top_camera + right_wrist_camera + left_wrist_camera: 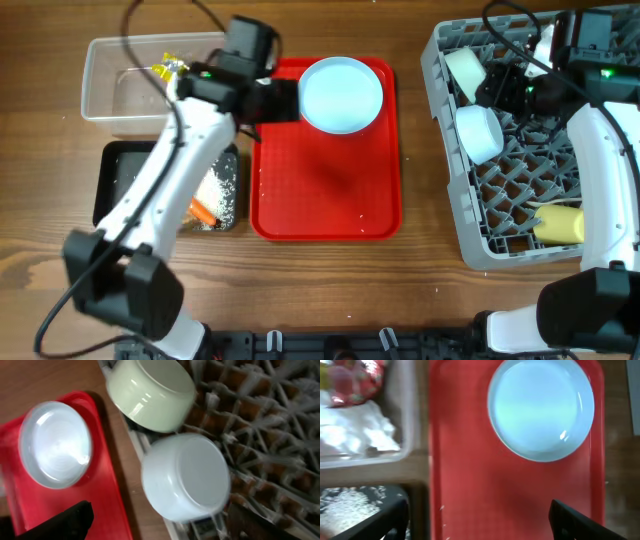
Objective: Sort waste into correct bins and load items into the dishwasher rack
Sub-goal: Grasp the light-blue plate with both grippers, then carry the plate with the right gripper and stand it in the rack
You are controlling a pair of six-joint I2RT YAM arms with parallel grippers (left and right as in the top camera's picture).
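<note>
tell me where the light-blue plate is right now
In the overhead view the light-blue plate lies in the far right corner of the red tray, mid-table, just left of the dishwasher rack.

Plain brown wooden table (420, 300), nothing fancy. The flat red tray (325, 190) sits about mid-table. Left of it there's a clear tub (100, 75) toward the back and a black tray (112, 190) in front of that, both just beside its left edge. The big grey rack (500, 185) is off to its right, with a strip of bare wood between.
</note>
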